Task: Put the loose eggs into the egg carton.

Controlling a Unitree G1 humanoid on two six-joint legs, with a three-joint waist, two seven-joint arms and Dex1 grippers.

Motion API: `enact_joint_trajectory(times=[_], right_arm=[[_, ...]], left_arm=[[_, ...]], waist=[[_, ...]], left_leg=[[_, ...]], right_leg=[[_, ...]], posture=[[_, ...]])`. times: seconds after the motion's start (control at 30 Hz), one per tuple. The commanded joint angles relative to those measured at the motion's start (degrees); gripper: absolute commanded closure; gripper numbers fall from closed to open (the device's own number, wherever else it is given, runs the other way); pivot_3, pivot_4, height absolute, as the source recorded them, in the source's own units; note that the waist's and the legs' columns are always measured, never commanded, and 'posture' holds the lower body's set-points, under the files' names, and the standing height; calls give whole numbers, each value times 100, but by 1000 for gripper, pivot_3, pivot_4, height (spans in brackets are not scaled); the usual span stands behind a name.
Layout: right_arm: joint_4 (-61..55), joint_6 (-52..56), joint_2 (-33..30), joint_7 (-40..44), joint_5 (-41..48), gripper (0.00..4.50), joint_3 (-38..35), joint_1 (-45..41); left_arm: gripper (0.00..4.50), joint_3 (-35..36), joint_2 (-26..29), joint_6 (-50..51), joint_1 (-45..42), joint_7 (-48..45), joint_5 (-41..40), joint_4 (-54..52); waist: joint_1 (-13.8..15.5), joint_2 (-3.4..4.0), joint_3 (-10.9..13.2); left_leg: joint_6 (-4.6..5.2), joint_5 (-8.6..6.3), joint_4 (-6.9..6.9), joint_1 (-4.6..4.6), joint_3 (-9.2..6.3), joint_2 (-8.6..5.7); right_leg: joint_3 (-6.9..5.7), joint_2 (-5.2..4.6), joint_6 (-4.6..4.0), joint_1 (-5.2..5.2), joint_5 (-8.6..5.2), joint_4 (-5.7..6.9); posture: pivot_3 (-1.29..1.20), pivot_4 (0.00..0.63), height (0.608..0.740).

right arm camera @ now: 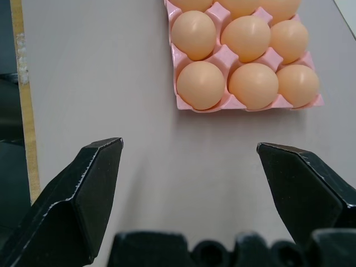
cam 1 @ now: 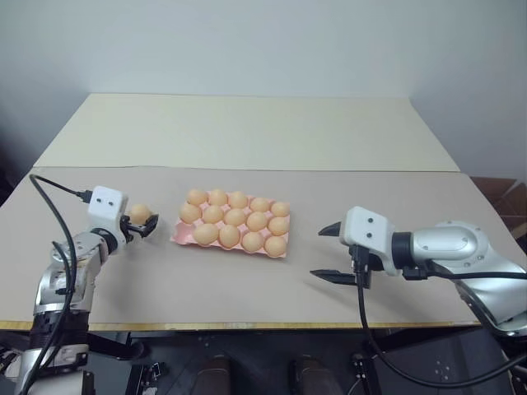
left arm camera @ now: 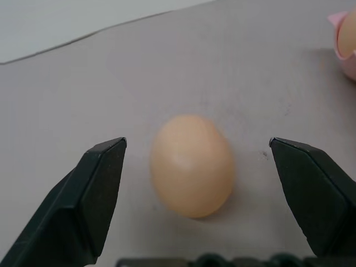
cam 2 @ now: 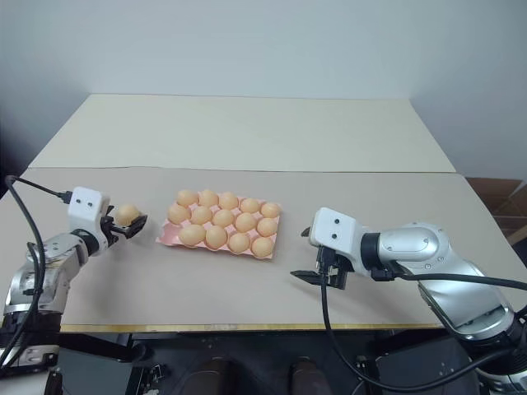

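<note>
Silver arms, white wrist blocks, black cables, black two-fingered claws.

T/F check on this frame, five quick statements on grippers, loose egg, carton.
1. The left gripper is open around the loose egg, which lies on the table. True.
2. The right gripper holds an egg. False: it is open with nothing between its fingers.
3. The loose egg lies on the robot's right of the egg carton. False: it lies on the robot's left of it.
4. Most carton cups hold eggs. True.
5. The right gripper is over the carton. False: it is beside it, on the robot's right.
</note>
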Motion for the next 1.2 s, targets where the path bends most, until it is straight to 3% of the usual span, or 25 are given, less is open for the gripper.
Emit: enact_joint_trajectory(times=[0.03,0.1,0.2,0.4,0.6,0.87,1.2], right_arm=[[-172,25,-69,-52,18,0,-200,-22],[-173,22,-74,-57,12,0,-186,-19],[-148,43,-47,-89,-4,0,-152,-58],[-131,41,-23,-151,-27,0,-125,-75],[-128,46,-14,-236,-46,0,-115,-71],[-152,33,62,-404,-107,0,-43,-12],[-279,57,143,-637,-172,0,-38,142]], left_arm=[[26,-20,-72,-254,-290,116,132,258],[26,-64,-104,-373,-341,22,158,348],[593,-116,-136,-448,-424,-93,166,495],[2530,-199,-142,-576,-490,20,353,722],[2530,-6,-52,-826,-169,-232,219,-37],[2530,374,-128,-2141,720,-1930,-923,-1021],[2530,-85,-348,-2365,433,-2272,-889,-886]], waist=[[7,-1,0],[11,-1,0],[10,-1,0],[5,-1,0],[0,-1,0],[0,0,0],[35,0,0]], left_leg=[[0,0,0,0,0,-1],[0,0,1,-1,1,-1],[0,0,1,-3,0,-1],[0,0,1,0,0,-1],[0,0,1,-2,0,-1],[0,0,1,3,-27,2],[0,0,3,-2,-17,-4]], right_leg=[[0,0,0,0,0,0],[0,-2,1,1,0,-2],[0,-2,1,1,0,-2],[0,-1,1,1,0,1],[1,-1,1,0,0,-1],[5,-7,0,1,1,0],[-2,-4,1,5,1,-4]], posture=[[0,150,740],[0,150,740],[0,150,740],[0,150,740],[0,150,740],[0,150,740],[0,150,740]])
